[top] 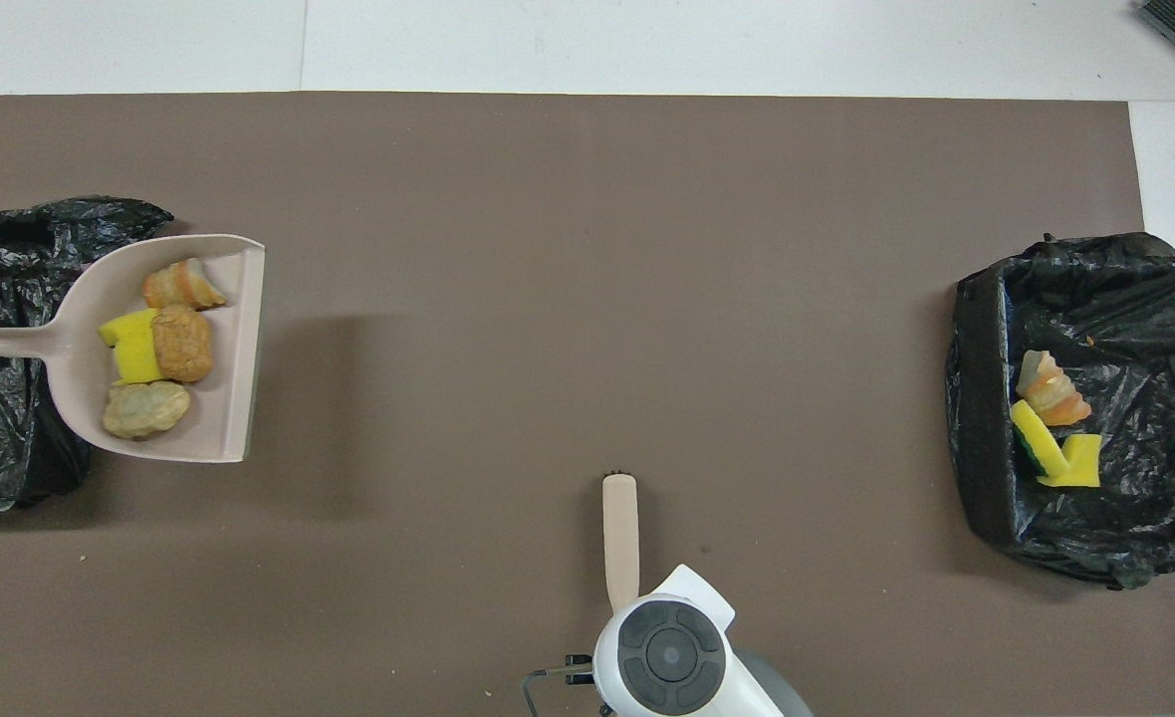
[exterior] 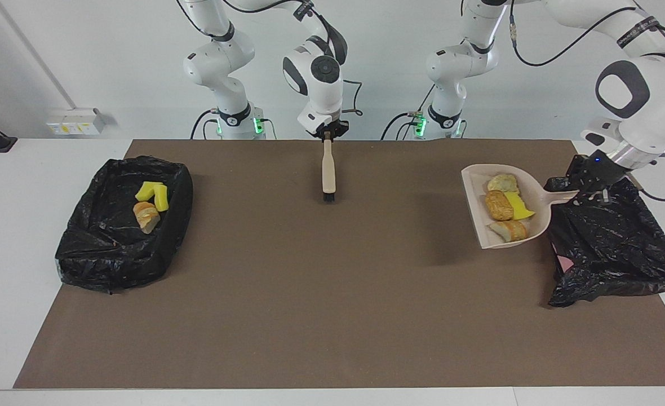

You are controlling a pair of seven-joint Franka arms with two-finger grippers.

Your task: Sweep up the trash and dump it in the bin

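**Loaded dustpan held at the bin's edge**

Facing view: the left gripper [exterior: 590,189] is pinched on the handle of the dustpan [exterior: 475,223] and hangs over the 9 o'clock rim of the black-bagged bin [exterior: 620,248] at the left arm's end of the table. The dustpan is held off the brown mat [exterior: 332,316], its shadow on the mat beneath; its handle runs toward 3 o'clock and its open lip faces 9 o'clock, so the long axis lies along the table's length. Four pieces of trash [exterior: 501,206] lie in the pan: three bread-like lumps in a row from 12 to 6 o'clock and a yellow wedge on the handle side of the middle one. The right gripper [exterior: 327,134] is pressed shut on the handle of a brush [exterior: 328,175], which is held about level, its bristle end pointing away from the arms, over the mat's edge nearest the robots. A second bin [exterior: 121,225] at the right arm's end holds yellow and bread pieces. The mat between the brush, the pan and the second bin is open.

Overhead view: the dustpan [top: 239,349] sits at 9 o'clock, its handle reaching over the bin [top: 10,448] there; the trash [top: 181,344] lies mid-pan. The left gripper is out of frame. The brush [top: 619,538] points toward 12 o'clock, the right arm's wrist hiding its gripper. The second bin [top: 1145,329] is at 3 o'clock.
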